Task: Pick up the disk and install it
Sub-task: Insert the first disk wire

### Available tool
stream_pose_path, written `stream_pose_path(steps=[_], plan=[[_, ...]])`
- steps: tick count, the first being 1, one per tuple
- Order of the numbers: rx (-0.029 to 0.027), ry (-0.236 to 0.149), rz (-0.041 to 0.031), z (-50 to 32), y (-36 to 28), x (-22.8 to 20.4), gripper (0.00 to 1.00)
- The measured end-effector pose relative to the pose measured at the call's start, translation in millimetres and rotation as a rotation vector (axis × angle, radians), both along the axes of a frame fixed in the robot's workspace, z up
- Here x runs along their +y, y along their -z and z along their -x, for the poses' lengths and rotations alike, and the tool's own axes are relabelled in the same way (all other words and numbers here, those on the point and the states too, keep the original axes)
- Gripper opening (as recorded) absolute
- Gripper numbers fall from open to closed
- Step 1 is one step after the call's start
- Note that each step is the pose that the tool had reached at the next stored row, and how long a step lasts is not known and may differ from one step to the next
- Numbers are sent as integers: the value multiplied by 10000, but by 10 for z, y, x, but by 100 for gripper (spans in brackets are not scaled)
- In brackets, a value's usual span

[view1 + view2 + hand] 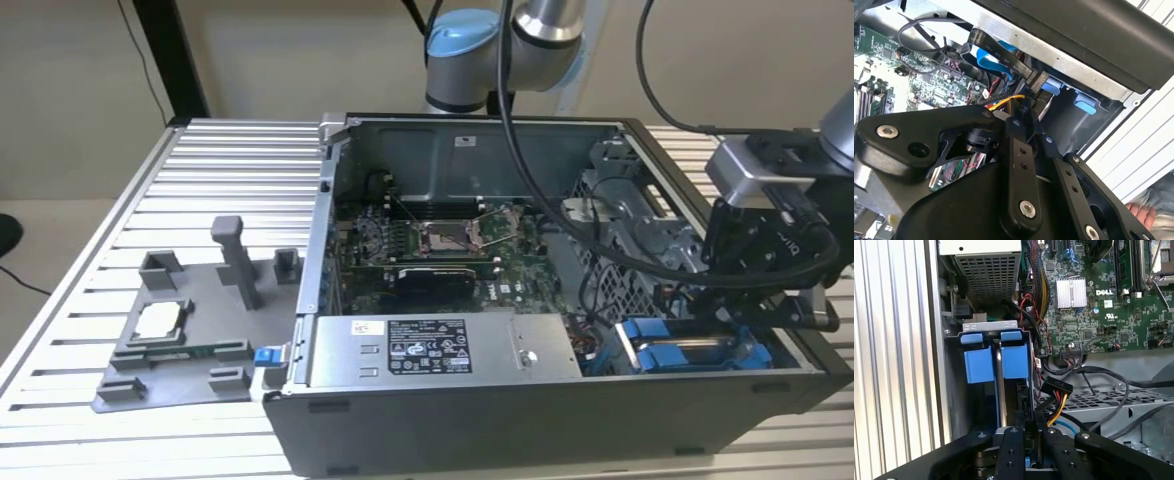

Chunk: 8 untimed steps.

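The gripper [747, 312] is positioned over the drive bay at the exterior view's right near corner of the open computer case [441, 425]. In both wrist views its fingers [1030, 432] are drawn together, clamping what appears to be the thin edge of the disk [1015, 390]. The disk stands on edge in the bay between the blue carrier brackets [979, 365], beside the motherboard [1094, 305]. The power supply [427, 347] lies along the case's near wall.

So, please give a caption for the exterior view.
Gripper lowered into the open computer case, above the blue drive carriers.
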<state>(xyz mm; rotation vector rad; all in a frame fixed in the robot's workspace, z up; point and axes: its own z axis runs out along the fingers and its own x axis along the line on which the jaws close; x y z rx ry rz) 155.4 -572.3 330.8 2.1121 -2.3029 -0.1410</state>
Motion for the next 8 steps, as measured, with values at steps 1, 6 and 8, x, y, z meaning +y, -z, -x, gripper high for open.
stream_pose_path(steps=[1, 6, 8], plan=[[0, 0, -1, 0, 2, 0, 0], [0, 0, -9, -1, 8, 0, 0], [0, 0, -9, -1, 9, 0, 0]])
